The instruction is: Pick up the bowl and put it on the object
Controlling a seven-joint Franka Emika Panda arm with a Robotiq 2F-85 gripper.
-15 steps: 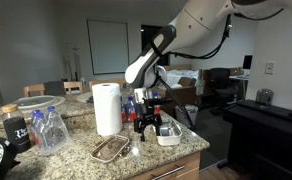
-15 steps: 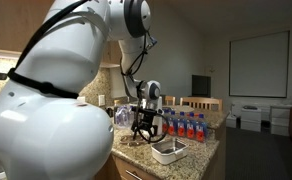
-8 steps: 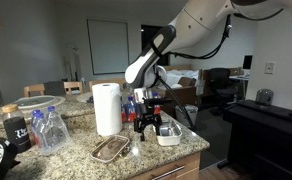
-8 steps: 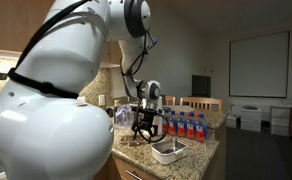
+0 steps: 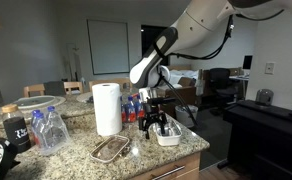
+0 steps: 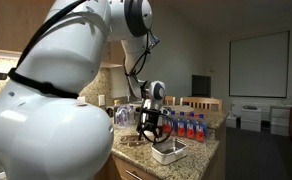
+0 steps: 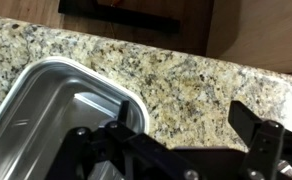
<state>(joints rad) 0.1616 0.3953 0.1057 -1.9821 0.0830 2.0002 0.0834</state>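
Observation:
The small white bowl (image 5: 169, 136) sits on the granite counter near its front corner, also in the other exterior view (image 6: 168, 152). In the wrist view its rounded-square rim and greyish inside (image 7: 56, 120) fill the lower left. My gripper (image 5: 154, 126) hangs low just beside the bowl, also seen from the other side (image 6: 151, 131). It is open and empty (image 7: 186, 125); one finger is at the bowl's near rim, the other over bare granite. The flat rectangular tray (image 5: 110, 149) with a brownish rim lies on the counter, apart from the bowl.
A tall white paper towel roll (image 5: 107, 108) stands behind the tray. Small blue-capped bottles (image 6: 186, 126) line up behind the gripper. Clear plastic bottles (image 5: 48, 130), a dark jar (image 5: 15, 132) and a pale dish (image 5: 41, 102) stand further along. The counter edge (image 5: 161, 162) is close.
My gripper has shifted a little sideways toward the bowl, staying low and open. The bowl and tray have not moved.

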